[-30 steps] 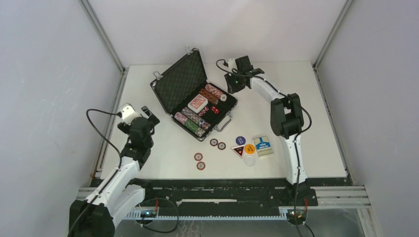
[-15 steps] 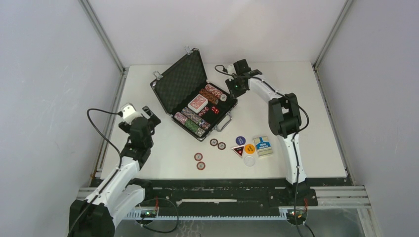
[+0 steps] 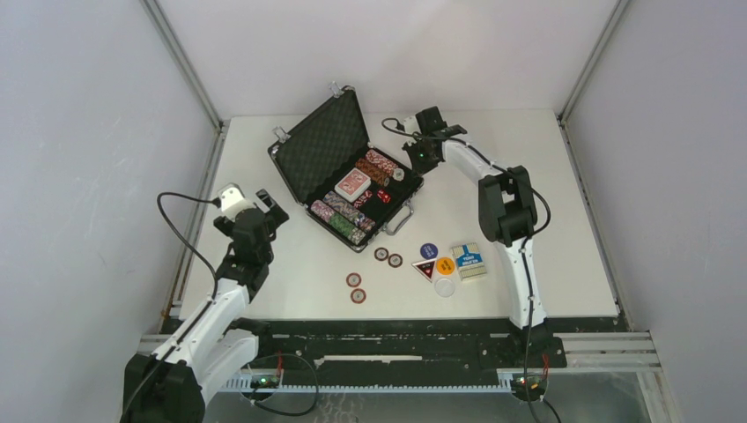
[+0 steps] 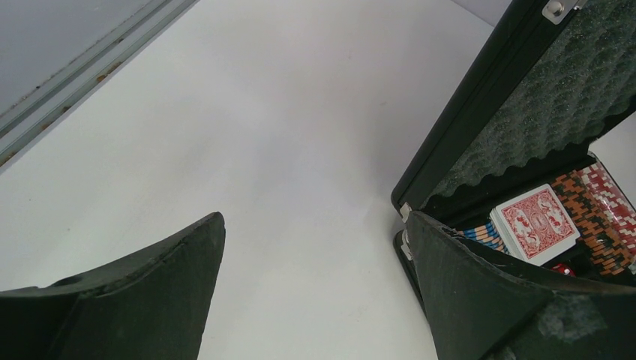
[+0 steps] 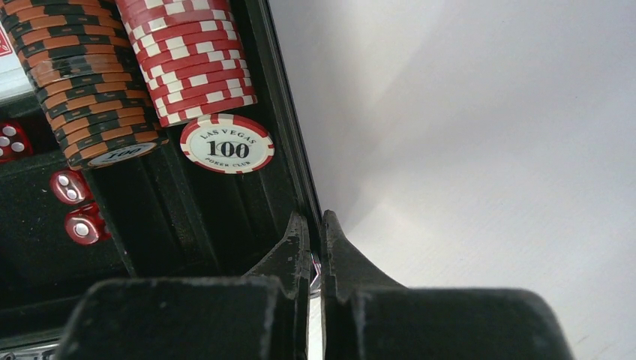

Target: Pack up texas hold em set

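The right tool [image 5: 315, 219] is held closed at the case [image 5: 274, 90] rim; the left tool [image 4: 313, 221] is held open.

A white, matte table [image 3: 546, 176] filled the enclosure floor. Behind the table stood a plain white back wall [image 3: 379, 44]. A grey-white left panel [image 3: 79, 176] and right panel [image 3: 678, 176] closed the table's sides. 2 slanted metal members, the left post [image 3: 181, 62] and right post [image 3: 586, 57], rose from the table's far corners. A black rail [image 3: 396, 339] ran along the table's near edge. Light on the table was even and diffuse, with soft shadows.
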### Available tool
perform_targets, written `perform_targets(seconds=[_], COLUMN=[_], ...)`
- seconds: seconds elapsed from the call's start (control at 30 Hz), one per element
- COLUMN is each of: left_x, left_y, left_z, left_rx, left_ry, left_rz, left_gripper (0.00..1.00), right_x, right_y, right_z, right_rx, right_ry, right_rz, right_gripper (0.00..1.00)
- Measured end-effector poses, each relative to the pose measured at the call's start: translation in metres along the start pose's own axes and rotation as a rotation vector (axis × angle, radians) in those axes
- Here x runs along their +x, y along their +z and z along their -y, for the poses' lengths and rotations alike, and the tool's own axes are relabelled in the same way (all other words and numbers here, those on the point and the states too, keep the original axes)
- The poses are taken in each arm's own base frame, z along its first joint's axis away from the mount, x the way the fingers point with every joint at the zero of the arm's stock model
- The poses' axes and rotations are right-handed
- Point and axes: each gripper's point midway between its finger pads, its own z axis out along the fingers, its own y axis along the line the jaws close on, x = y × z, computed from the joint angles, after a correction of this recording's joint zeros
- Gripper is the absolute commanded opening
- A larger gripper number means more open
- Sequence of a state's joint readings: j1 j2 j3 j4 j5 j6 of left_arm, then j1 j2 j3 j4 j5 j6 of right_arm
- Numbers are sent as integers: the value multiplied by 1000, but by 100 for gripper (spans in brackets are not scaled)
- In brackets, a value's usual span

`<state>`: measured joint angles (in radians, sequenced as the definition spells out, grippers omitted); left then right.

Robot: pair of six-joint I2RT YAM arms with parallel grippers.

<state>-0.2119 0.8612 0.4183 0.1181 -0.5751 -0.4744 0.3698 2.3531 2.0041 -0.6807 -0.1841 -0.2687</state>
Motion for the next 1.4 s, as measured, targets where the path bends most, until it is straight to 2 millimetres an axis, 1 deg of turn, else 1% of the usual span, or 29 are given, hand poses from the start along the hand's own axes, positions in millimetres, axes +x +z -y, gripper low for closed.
perform_targets(seconds=[0.17, 0.3, 0.4, 0.5, 0.6, 0.73, 0.83, 0.87, 0.93, 1.07, 1.1, 1.17, 1.27, 1.4], left_x=[1, 2, 2, 4, 19, 44, 51, 49, 39, 6, 1, -6, -4, 8], left_y=[0, 0, -1, 3, 10, 20, 25, 27, 32, 43, 44, 50, 61, 76], left_z=[2, 3, 7, 16, 20, 16, 17, 19, 26, 50, 53, 62, 70, 75], left_rx=[8, 18, 33, 61, 63, 31, 14, 13, 12, 36, 41, 47, 43, 20], left_ry=[-2, -8, -27, -60, -68, -51, -38, -37, -38, -65, -68, -73, -62, -23], left_rz=[-4, -9, -13, -19, -60, -131, -156, -157, -148, -97, -90, -84, -102, -150], left_gripper=[95, 95, 92, 90, 89, 88, 89, 88, 89, 88, 87, 84, 82, 82], right_x=[0, 2, 9, 16, 24, 36, 44, 47, 53, 62, 63, 65, 67, 67], right_y=[0, -1, -5, -10, -14, -21, -25, -27, -31, -36, -37, -38, -39, -39], right_z=[1, 4, 6, 6, 4, 0, -3, -5, -8, -12, -14, -16, -20, -23], right_rx=[9, 24, 33, 31, 24, 24, 24, 23, 21, 19, 19, 24, 32, 38], right_ry=[15, 61, 114, 166, 204, 237, 251, 256, 263, 277, 277, 272, 262, 252], right_rz=[9, 26, 28, 23, 21, 15, 22, 23, 21, 17, 16, 14, 14, 16], right_gripper=[0, 0, 0, 0, 0, 0, 0, 0, 0, 0, 0, 0, 0, 0])
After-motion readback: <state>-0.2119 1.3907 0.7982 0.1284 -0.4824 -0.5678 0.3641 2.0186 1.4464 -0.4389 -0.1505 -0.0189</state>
